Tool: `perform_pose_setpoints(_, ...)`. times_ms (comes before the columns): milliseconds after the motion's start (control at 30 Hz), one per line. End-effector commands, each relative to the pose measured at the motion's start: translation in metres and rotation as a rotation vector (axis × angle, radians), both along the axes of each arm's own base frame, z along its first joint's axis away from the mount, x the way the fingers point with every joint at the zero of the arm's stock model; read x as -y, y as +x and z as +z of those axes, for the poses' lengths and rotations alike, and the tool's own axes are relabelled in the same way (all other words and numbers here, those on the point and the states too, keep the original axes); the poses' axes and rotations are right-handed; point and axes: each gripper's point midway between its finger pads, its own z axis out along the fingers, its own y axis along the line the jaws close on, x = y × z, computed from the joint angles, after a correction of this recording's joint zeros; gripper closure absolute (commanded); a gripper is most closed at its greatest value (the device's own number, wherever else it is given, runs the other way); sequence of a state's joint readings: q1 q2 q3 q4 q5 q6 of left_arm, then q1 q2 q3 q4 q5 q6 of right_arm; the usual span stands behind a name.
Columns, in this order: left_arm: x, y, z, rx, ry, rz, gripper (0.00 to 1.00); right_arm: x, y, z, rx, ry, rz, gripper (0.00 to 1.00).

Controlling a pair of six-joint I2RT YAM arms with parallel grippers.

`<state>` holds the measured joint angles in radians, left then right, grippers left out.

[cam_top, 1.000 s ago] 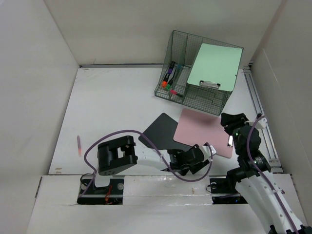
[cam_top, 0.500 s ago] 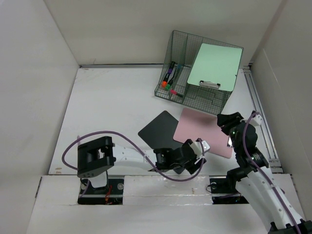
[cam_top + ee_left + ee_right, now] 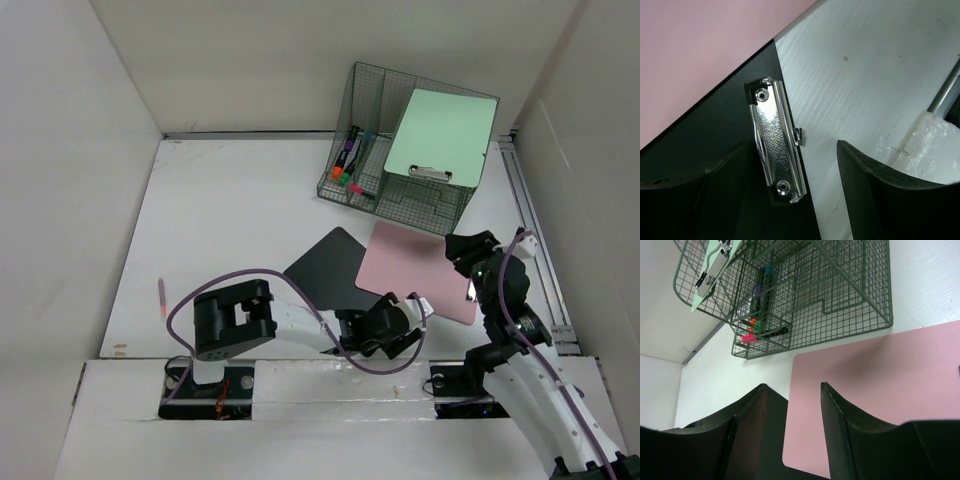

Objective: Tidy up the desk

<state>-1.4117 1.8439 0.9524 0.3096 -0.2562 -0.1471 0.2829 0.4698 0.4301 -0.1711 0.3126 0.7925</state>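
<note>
Two flat boards and one stray pen lie loose on the desk [image 3: 230, 220], a wide matte white top that fills the floor of the top view; it is fixed and hard, so nothing of it is to be gripped, and its smooth face probably lets thin things slide rather than lift.

Just past centre toward 5 o'clock lies the black clipboard [image 3: 325, 262]; it looks thin, stiff and light, flat against the desk, so its edges give a finger little to catch; the shiny metal clip [image 3: 776, 140] at its near edge stands proud and is the likeliest place to take hold. The left gripper [image 3: 794, 150] hangs over that clip, its fingers spread to either side and clamping nothing.

At 4 o'clock the pink clipboard [image 3: 415, 265] seems to overlap the black one's corner, so dragging the black one may shift it. The right gripper [image 3: 792, 390] hovers above the pink clipboard, spread and empty.

At 1 o'clock stands the wire rack [image 3: 440, 205], with a green clipboard [image 3: 445, 130] leaning in it and markers [image 3: 345, 165] in its left bin; at 8 o'clock, well apart, lies the pen [image 3: 161, 298], small and apt to roll.
</note>
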Motion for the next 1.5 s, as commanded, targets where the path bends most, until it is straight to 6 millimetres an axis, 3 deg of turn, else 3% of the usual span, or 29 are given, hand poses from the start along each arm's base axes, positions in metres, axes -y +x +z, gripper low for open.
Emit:
perform_pose_setpoints(0,0.007,0.009,0.004,0.019,-0.014,0.035,0.37,-0.005,0.001,0.014,0.052,-0.002,0.025,0.48)
perform_pose_setpoints(133,0.005,0.009,-0.007,-0.002,-0.001,0.034,0.43,-0.005,0.000,0.015,0.057,-0.003,0.031,0.48)
perform_pose_setpoints(200,0.002,0.006,-0.013,-0.016,0.009,0.027,0.52,-0.005,0.000,0.015,0.057,-0.004,0.029,0.49)
perform_pose_setpoints(300,-0.009,0.005,-0.021,-0.014,0.017,0.037,0.69,-0.004,-0.001,0.018,0.067,-0.008,0.032,0.49)
perform_pose_setpoints(400,-0.021,0.008,-0.017,0.002,0.015,0.063,1.00,-0.005,-0.002,0.016,0.058,-0.013,0.037,0.49)
perform_pose_setpoints(500,-0.035,0.008,-0.017,0.003,0.022,0.083,1.00,-0.007,-0.003,0.011,0.045,-0.024,0.051,0.45)
perform_pose_setpoints(533,-0.036,0.009,-0.003,0.009,-0.010,0.092,1.00,-0.008,-0.003,0.006,0.033,-0.028,0.059,0.43)
perform_pose_setpoints(600,-0.052,0.010,0.000,0.016,-0.002,0.118,1.00,-0.016,-0.004,-0.002,0.014,-0.025,0.105,0.34)
perform_pose_setpoints(633,-0.054,0.010,0.017,0.019,-0.044,0.128,1.00,-0.018,-0.005,-0.010,-0.007,-0.036,0.117,0.31)
perform_pose_setpoints(733,-0.068,0.010,0.038,0.018,-0.081,0.150,1.00,-0.029,-0.006,-0.029,-0.075,-0.049,0.187,0.21)
perform_pose_setpoints(900,-0.088,0.005,0.049,-0.002,-0.070,0.171,1.00,-0.064,-0.012,-0.047,-0.173,-0.061,0.402,0.12)
perform_pose_setpoints(933,-0.090,0.006,0.056,0.000,-0.087,0.176,1.00,-0.069,-0.013,-0.061,-0.230,-0.084,0.449,0.11)
perform_pose_setpoints(1033,-0.097,0.009,0.070,0.017,-0.122,0.203,1.00,-0.095,-0.023,-0.077,-0.310,-0.068,0.612,0.09)
perform_pose_setpoints(1133,-0.096,0.013,0.086,0.025,-0.168,0.211,1.00,-0.126,-0.036,-0.079,-0.315,-0.019,0.754,0.06)
perform_pose_setpoints(1233,-0.098,0.014,0.086,0.026,-0.154,0.219,1.00,-0.151,-0.046,-0.082,-0.323,0.032,0.840,0.02)
perform_pose_setpoints(1267,-0.098,0.014,0.088,0.027,-0.163,0.217,1.00,-0.172,-0.053,-0.080,-0.314,0.071,0.907,0.00)
perform_pose_setpoints(1300,-0.098,0.013,0.087,0.026,-0.161,0.217,1.00,-0.172,-0.053,-0.080,-0.314,0.071,0.908,0.00)
perform_pose_setpoints(1367,-0.097,0.014,0.090,0.033,-0.174,0.211,1.00,-0.192,-0.061,-0.069,-0.275,0.095,0.962,0.00)
perform_pose_setpoints(1467,-0.096,0.017,0.092,0.048,-0.173,0.218,1.00,-0.206,-0.066,-0.072,-0.289,0.093,0.992,0.00)
